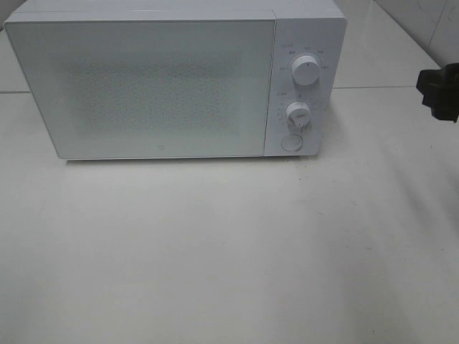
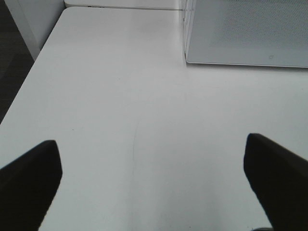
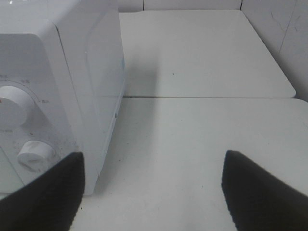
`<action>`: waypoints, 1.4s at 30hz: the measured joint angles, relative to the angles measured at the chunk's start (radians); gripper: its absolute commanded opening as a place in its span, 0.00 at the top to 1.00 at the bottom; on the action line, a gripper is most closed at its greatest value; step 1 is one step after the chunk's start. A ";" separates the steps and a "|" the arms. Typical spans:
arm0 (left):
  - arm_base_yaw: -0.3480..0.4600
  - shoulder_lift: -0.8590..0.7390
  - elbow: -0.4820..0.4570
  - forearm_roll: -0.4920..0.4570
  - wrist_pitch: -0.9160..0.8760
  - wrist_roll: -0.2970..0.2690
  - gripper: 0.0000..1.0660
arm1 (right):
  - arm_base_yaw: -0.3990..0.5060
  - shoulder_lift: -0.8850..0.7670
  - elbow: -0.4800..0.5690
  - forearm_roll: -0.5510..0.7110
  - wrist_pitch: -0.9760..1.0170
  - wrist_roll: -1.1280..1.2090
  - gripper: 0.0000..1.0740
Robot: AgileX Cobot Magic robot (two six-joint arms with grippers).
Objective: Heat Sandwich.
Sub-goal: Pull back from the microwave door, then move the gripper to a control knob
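A white microwave [image 1: 172, 79] stands at the back of the white table with its door shut. Its panel holds an upper knob [image 1: 307, 72], a lower knob [image 1: 297, 113] and a round button [image 1: 290, 142]. The sandwich and its pink plate are out of view. My right gripper [image 3: 151, 185] is open and empty, to the right of the microwave's control side [image 3: 29, 130]; only a dark part of it [image 1: 439, 89] shows at the right edge of the high view. My left gripper [image 2: 154, 183] is open and empty over bare table, with the microwave's door corner [image 2: 245, 33] ahead.
The white table [image 1: 229, 251] spreads in front of the microwave. A seam between table tops [image 3: 207, 97] runs behind my right gripper. The table's left edge and dark floor [image 2: 9, 72] show in the left wrist view. A tiled wall [image 1: 423, 21] stands at the back right.
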 measured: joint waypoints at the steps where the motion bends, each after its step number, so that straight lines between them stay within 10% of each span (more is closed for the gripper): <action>1: 0.000 0.000 0.000 0.000 0.000 0.000 0.08 | 0.000 0.000 0.000 0.000 0.000 0.000 0.29; 19: 0.000 0.000 0.000 0.000 0.000 0.000 0.08 | 0.350 0.274 0.015 0.533 -0.421 -0.373 0.29; 42: 0.000 0.000 0.000 0.000 0.000 0.000 0.08 | 0.567 0.604 -0.074 0.620 -0.715 -0.351 0.29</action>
